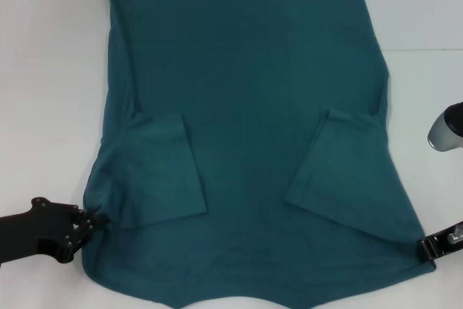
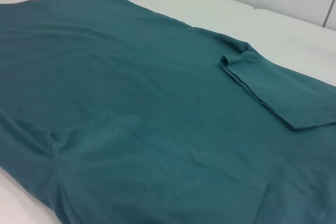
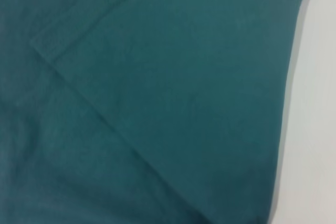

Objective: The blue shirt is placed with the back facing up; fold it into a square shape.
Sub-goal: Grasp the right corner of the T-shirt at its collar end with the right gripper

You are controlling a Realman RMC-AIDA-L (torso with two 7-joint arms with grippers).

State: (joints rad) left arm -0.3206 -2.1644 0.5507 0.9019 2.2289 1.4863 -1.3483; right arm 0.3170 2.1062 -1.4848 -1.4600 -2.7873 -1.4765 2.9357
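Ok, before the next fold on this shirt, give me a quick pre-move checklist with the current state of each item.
1. Both sleeves folded inward onto the blue shirt: ok.
2. Shirt body lying flat on the white table: ok, minor ripples only.
3. Left gripper at the shirt's near left edge: ok.
4. Right gripper at the near right corner: ok.
5. Jaws actually pinching fabric: cannot tell.
6. Shirt's collar end fully in view: not ok, cut off.

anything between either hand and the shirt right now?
Nothing visible. The left hand is already at the blue shirt's left edge near the shoulder, and the right hand at its right edge. Both sleeves lie folded inward; only white table surrounds the shirt.
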